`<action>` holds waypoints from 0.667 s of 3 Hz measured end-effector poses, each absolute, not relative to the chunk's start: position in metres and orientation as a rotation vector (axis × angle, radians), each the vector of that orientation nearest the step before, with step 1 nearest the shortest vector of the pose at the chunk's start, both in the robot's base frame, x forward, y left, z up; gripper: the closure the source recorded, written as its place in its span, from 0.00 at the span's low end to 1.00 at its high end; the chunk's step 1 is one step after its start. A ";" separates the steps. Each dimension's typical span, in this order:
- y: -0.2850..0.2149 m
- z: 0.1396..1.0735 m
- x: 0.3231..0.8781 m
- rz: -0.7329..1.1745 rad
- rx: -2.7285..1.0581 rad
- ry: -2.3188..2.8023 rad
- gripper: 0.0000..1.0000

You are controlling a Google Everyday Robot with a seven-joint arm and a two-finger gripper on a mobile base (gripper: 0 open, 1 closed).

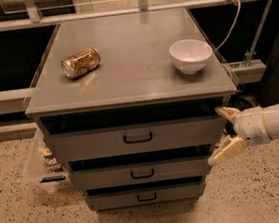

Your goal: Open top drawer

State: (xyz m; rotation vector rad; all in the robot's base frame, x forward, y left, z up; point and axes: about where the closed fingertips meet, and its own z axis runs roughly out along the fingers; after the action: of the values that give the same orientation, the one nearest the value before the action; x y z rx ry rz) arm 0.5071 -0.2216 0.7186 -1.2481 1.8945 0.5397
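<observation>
The top drawer [93, 145] is a wide grey metal front under the cabinet top, with a small black loop handle [138, 138] at its centre. It looks shut, with a dark gap above it. My gripper [222, 134] is at the drawer's right end, level with it, coming in from the right on a white arm. Its two cream fingers [228, 150] are spread apart, one near the drawer's upper right corner, one lower by the middle drawer. It holds nothing.
Two smaller grey drawers [102, 178] sit below. On the cabinet top [136, 78] lie a can [80, 63] and a white bowl [191, 55]. A clear bin with packets [44, 162] stands on the speckled floor at the left. A cable hangs at the right.
</observation>
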 end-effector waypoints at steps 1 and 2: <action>-0.212 0.702 0.517 0.594 -1.235 1.889 0.00; -0.199 0.690 0.530 0.632 -1.236 1.879 0.00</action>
State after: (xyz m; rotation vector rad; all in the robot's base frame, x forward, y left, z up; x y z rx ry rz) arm 0.5296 -0.1994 0.6902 -1.2364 1.8786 0.6323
